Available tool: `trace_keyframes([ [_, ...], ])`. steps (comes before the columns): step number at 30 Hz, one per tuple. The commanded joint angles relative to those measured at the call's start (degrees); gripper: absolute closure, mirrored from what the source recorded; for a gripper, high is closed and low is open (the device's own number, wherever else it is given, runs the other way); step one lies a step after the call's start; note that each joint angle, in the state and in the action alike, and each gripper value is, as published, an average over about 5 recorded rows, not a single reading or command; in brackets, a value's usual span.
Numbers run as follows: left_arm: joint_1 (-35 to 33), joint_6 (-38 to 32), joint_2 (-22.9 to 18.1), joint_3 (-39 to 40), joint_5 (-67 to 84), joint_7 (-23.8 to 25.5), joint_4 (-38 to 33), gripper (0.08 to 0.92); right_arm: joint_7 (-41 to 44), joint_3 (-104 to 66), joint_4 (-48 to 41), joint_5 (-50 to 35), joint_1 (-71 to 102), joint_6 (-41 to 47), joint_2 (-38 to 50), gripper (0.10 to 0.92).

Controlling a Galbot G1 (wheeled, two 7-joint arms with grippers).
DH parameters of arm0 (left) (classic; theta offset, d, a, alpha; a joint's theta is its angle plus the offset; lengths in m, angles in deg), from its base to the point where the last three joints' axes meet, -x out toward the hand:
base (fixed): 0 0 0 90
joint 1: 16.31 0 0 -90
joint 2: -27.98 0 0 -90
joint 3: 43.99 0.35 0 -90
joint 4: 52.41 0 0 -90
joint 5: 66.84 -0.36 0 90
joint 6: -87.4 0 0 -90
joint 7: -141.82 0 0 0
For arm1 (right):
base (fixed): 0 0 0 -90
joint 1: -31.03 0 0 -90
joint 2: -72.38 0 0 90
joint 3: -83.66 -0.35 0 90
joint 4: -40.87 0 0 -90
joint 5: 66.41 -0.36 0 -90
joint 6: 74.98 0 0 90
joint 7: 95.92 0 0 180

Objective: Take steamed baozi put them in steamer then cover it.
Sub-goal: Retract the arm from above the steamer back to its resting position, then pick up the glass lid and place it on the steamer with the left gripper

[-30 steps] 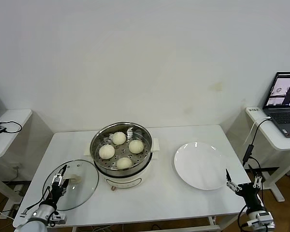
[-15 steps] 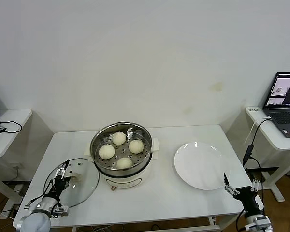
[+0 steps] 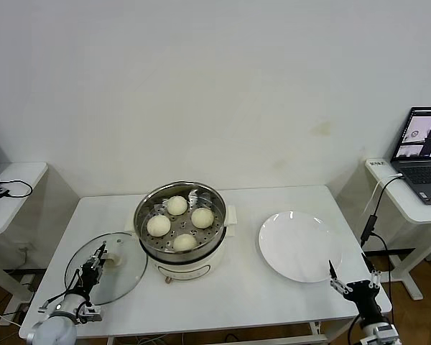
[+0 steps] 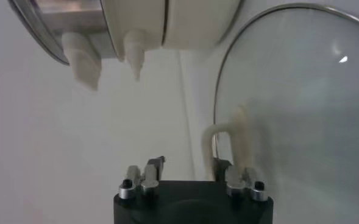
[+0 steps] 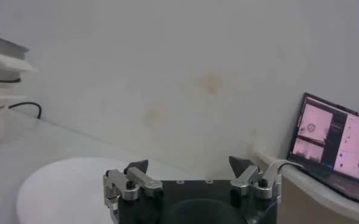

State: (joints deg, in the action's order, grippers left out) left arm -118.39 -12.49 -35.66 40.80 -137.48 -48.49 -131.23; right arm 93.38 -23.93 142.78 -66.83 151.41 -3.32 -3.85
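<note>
White tabletop point(image 3: 237, 280) fills the lower middle of the head view, under a bare pale wall. At its centre stands the round shiny steel steamer point(image 3: 181, 228) in a cream-white base, holding four smooth cream-white steamed baozi point(image 3: 177, 205). Lower left lies the round clear glass cover point(image 3: 106, 267); its cream-white handle is partly hidden by the left gripper point(image 3: 97, 260), whose fingers are closing around that handle. Lower right, beside a flat white plate point(image 3: 296, 246), the right gripper point(image 3: 352, 277) hangs spread wide, its arm cut off by the frame edge.
</note>
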Motion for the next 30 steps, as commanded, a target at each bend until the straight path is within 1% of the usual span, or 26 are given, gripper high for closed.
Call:
trace_keyframes([
  [1, 0.05, -0.52, -0.32, -0.25, 0.65, -2.7, 1.24, 0.666, 0.04, 0.07, 0.03, 0.2, 0.07, -0.16, -0.07, 0.203],
  [5, -1.34, -0.94, -1.06, -1.49, 0.05, -5.43, -0.4, 0.778, 0.08, 0.13, 0.03, 0.25, 0.1, -0.27, -0.05, 0.203],
  [7, -2.7, -0.89, -1.63, -2.83, -0.59, -6.75, -2.35, 0.835, 0.09, 0.22, 0.04, 0.31, 0.11, -0.32, -0.04, 0.202],
  [10, -5.53, 0.06, -2.32, -5.14, -1.03, -7.51, -6.6, 0.874, 0.09, 0.42, 0.08, 0.45, 0.12, -0.36, -0.04, 0.203],
  [13, -8.96, 2.42, -2.72, -7.73, -0.52, -7.06, -11.89, 0.874, 0.1, 0.65, 0.15, 0.56, 0.08, -0.4, -0.03, 0.203],
  [17, -13.46, 6.67, -2.93, -11.59, 1.69, -4.87, -20.22, 0.874, 0.1, 0.97, 0.21, 0.8, -0.01, -0.56, 0.03, 0.202],
  [22, -17.37, 10.89, -2.79, -15.32, 4.84, -0.13, -27.94, 0.874, 0.08, 1.53, 0.27, 1.42, 0.04, -0.85, 0.15, 0.203],
  [26, -19.22, 13.55, -2.3, -18.87, 6.77, 4.21, -32.93, 0.874, 0.13, 1.73, 0.74, 1.71, 0.25, -0.81, 0.16, 0.202],
  [30, -19.71, 15.2, -0.91, -21.03, 9.66, 7.46, -37.55, 0.874, 0.22, 1.85, 1.24, 1.84, 0.51, -0.7, 0.19, 0.203],
])
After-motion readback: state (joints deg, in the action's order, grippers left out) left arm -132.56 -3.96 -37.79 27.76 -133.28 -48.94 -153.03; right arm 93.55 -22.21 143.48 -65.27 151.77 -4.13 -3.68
